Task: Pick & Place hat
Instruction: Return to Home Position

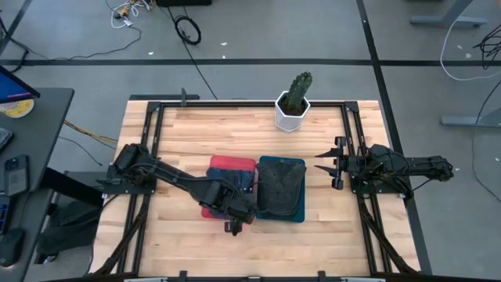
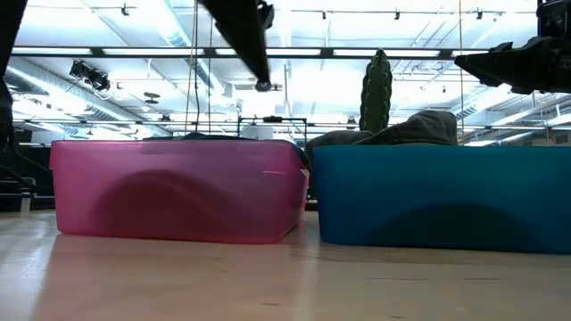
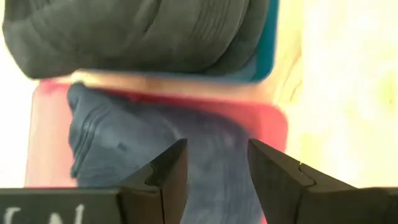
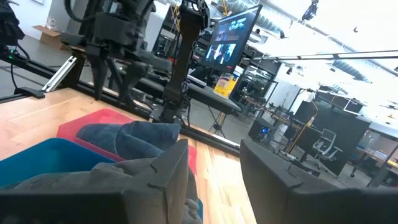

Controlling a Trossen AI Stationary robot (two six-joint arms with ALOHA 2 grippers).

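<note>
Wood table (image 1: 176, 133) | left gripper (image 1: 235, 228) half-open, empty, high above front rim of pink bin (image 1: 231, 163) | right gripper (image 1: 320, 162) open, empty, right edge

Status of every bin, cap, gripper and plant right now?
Translucent pink plastic bin: holds blue fabric cap.
Teal plastic bin: holds dark grey fabric cap.
Left gripper: open, empty, raised near pink bin.
Right gripper: open, empty, away from bins.
Green cactus in white pot: upright.
</note>
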